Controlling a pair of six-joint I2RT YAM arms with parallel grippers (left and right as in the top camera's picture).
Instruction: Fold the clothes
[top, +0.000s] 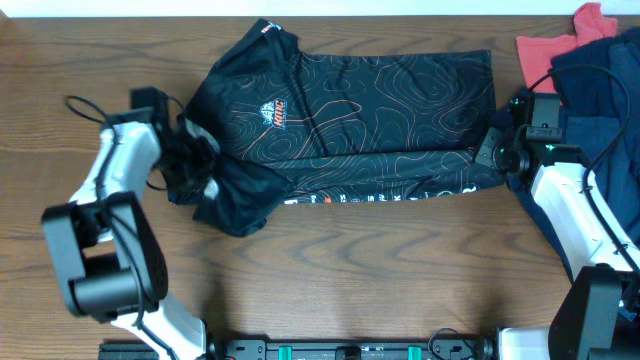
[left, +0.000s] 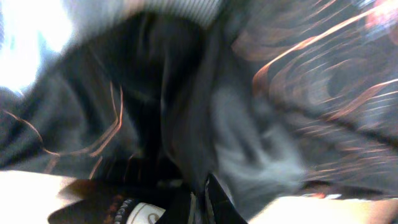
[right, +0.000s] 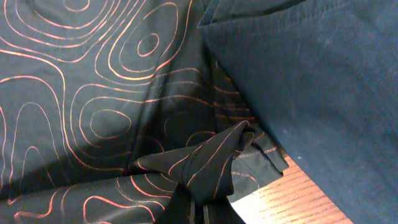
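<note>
shirt (top: 370, 100) is laid flat on the table (top: 350, 270), and its near edge seems turned over once. one corner is pinched tight by the right gripper (right: 199, 208). the left gripper (top: 190, 165) is buried in bunched cloth, and its jaws cannot be told. most folds are not yet made.

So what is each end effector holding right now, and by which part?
Both hold the shirt. The right end effector pinches a bunched hem corner; the left end effector seems to grip fabric by the sleeve, though its view is blurred.
</note>
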